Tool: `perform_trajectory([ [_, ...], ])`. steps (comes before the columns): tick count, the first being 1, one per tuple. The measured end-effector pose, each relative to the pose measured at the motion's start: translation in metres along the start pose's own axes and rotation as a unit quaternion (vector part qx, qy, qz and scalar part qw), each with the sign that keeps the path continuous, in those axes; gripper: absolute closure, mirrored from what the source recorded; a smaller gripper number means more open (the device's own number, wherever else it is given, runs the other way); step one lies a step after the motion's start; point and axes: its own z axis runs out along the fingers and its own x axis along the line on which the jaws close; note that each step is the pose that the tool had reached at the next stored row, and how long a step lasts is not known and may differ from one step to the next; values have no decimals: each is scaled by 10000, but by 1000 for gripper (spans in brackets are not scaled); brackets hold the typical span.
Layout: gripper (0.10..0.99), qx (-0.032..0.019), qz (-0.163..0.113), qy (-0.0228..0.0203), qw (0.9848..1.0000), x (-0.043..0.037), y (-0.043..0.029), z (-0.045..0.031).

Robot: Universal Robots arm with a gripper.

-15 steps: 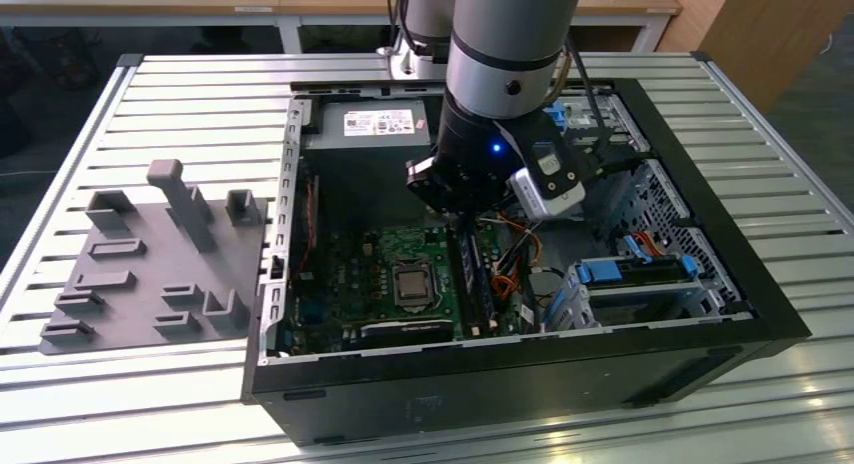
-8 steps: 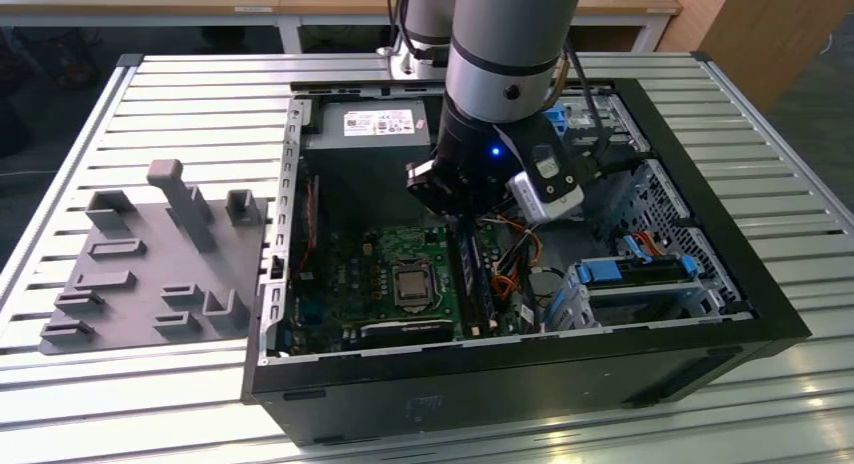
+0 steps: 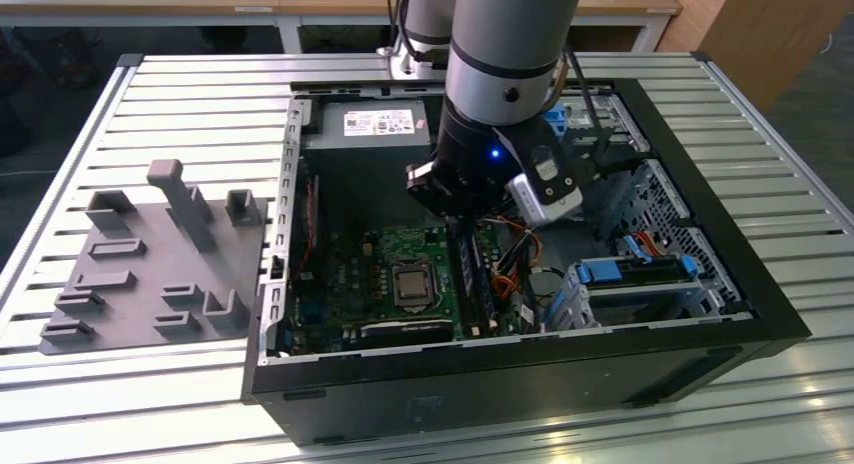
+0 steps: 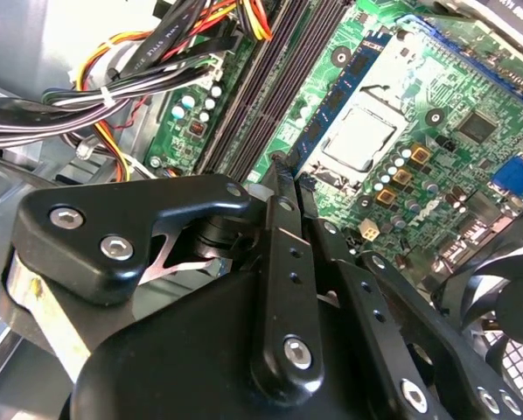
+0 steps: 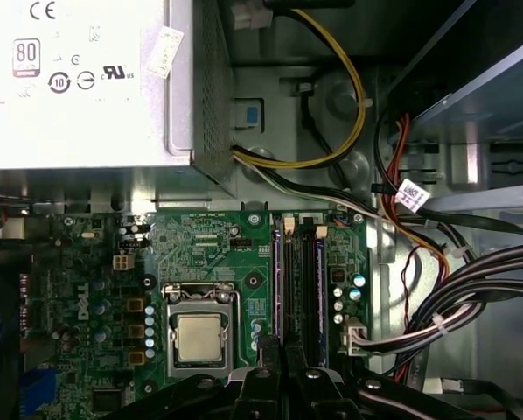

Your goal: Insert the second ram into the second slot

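My gripper [image 3: 461, 224] is low inside the open computer case [image 3: 747, 284], over the memory slots of the green motherboard [image 3: 360, 274]. In the second wrist view its black fingers meet at the tips, gripper [image 4: 292, 171] shut. The second ram [image 4: 340, 92], a thin dark blue stick with black chips, runs out from near those tips, on edge along the slot line nearest the CPU socket [image 4: 358, 140]. In the first wrist view the second ram [image 5: 280, 280] stretches from the gripper [image 5: 285, 354] toward the power supply. How deep it sits is hidden.
Dark parallel memory slots [image 4: 261, 87] lie beside the stick. Cable bundles [image 4: 156, 61] crowd one side and a fan [image 4: 506, 306] the other. The silver power supply [image 3: 374, 134] and blue drive brackets [image 3: 641, 274] fill the case. A grey parts fixture [image 3: 147, 254] sits at the exterior view's left.
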Motion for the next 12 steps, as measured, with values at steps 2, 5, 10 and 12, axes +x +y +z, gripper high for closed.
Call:
perform_trajectory([
  [2, 949, 1, 0, 2, 10000, 0, -1, 5],
  [5, 949, 0, 6, 2, 10000, -1, -5, 9],
  [10, 949, 1, 30, 32, 10000, -22, -21, 68],
  [12, 949, 0, 30, 32, 10000, -22, -21, 70],
])
